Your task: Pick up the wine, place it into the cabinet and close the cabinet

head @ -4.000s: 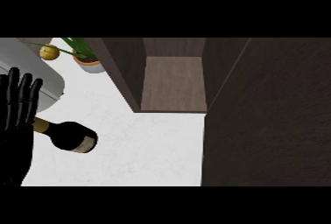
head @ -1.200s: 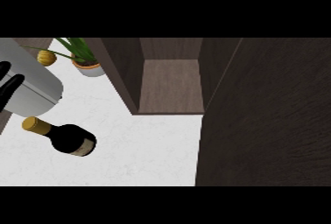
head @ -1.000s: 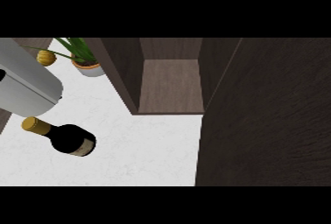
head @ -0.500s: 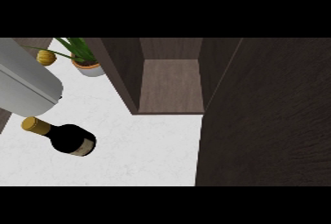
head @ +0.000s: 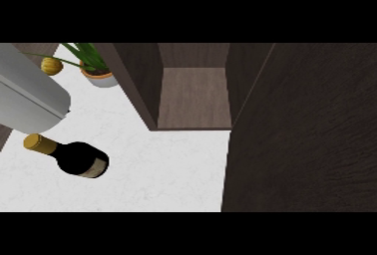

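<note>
White, faintly veined stone, that's the table (head: 169, 172), smooth and pale right across the left side. Standing on it at the upper left is one grey appliance (head: 29, 97), a plain rounded cylinder with a matte shell.

Just below the appliance's rounded end sits the wine (head: 72, 159), one bottle, out on the table and well apart from the cabinet. Dark glossy glass, a gold foil cap at its upper-left end, a tan band round the wide end. Upright or lying down, I can't tell from this steep angle.

Further back, one small potted plant (head: 98, 77): a pale round pot and thin green blades. One yellow rounded thing (head: 50, 65) is just beside it, too small to make out.

Then the cabinet (head: 140, 84), one, in dark grained wood. It stands open on a rectangular compartment with a lighter brown floor. Its door (head: 302, 129), one broad flat panel with the same dark streaky grain, fills the right side.
</note>
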